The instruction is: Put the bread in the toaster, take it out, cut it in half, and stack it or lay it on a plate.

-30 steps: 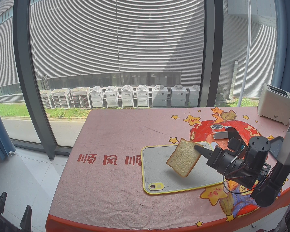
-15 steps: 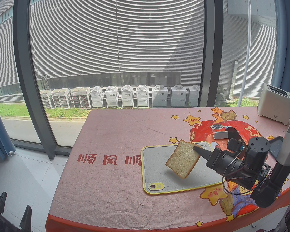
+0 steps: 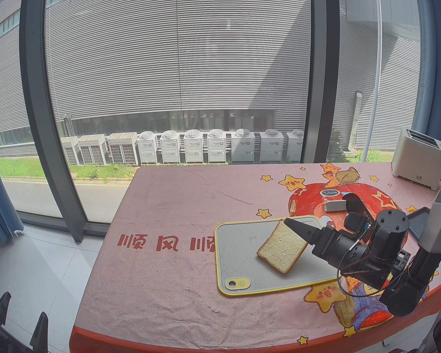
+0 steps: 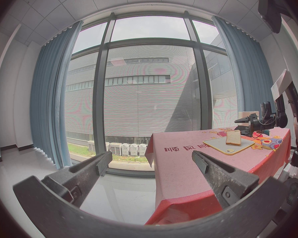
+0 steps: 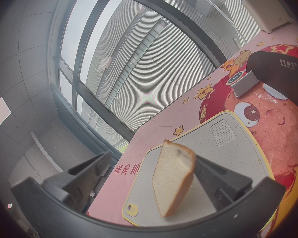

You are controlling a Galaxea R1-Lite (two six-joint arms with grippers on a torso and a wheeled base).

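Pink star-print tablecloth (image 3: 181, 212) | grey cutting board (image 3: 237, 251) | tall window (image 3: 181, 50) behind

Toaster (image 3: 419, 158) at tbl (image 3: 181, 192) far-right corner

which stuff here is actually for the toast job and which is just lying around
For the job: bread, cutting board, toaster, what looks like a black knife, right gripper open beside the bread.
Just around: printed tablecloth, blue curtains.
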